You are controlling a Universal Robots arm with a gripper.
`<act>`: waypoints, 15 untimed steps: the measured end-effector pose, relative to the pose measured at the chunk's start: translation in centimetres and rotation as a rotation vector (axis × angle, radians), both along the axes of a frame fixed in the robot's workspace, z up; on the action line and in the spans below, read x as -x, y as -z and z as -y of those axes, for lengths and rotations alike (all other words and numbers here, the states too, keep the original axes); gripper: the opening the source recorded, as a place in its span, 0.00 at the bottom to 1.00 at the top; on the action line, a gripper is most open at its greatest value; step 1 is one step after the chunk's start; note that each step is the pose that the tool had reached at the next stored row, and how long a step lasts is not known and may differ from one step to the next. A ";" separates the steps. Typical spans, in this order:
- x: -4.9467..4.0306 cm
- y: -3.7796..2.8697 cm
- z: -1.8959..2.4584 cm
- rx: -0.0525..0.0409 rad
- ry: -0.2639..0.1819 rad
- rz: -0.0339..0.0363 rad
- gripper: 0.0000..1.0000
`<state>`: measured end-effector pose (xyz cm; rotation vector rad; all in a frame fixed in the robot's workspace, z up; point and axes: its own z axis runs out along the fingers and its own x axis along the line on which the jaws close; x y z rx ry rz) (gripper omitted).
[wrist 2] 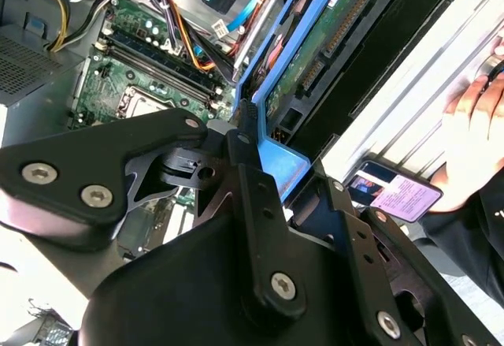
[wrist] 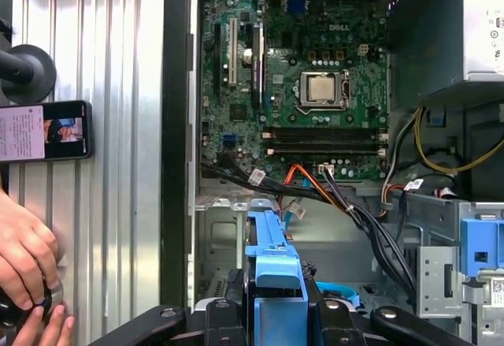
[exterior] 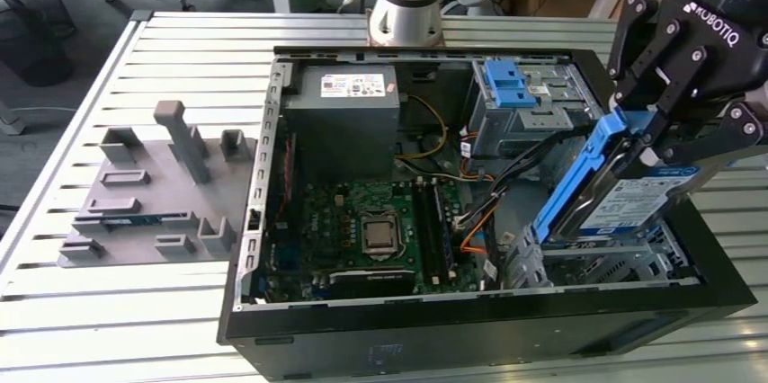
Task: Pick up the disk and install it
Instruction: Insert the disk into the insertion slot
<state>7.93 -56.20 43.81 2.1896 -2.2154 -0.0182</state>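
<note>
In the exterior view, the disk [exterior: 628,196] is a silver drive with a white and blue label in a blue carrier frame. It hangs steeply tilted above the metal bay [exterior: 606,264] at the near right corner of the open computer case [exterior: 480,316]. My gripper [exterior: 645,136] is shut on the disk's upper end. Its lower end sits close above the bay; I cannot tell whether they touch. In the first wrist view, the blue carrier [wrist: 272,263] runs out from between my fingers [wrist: 339,314] toward the motherboard. The second wrist view shows the disk's green circuit side [wrist 2: 315,42].
Inside the case are a grey power supply box [exterior: 342,118], a blue-latched drive cage [exterior: 524,95], the motherboard [exterior: 366,221] and loose cables [exterior: 480,212]. A grey fixture tray [exterior: 150,190] lies on the exterior view's left. A person's hand [wrist: 24,259] and a phone [wrist: 43,132] rest beside the case.
</note>
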 end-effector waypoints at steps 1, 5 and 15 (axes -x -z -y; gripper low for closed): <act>0.00 0.05 0.02 0.0000 0.000 0.0000 0.36; 0.00 0.27 0.09 0.0002 0.000 0.0000 0.36; 0.00 0.97 0.16 0.0001 0.000 0.0000 0.36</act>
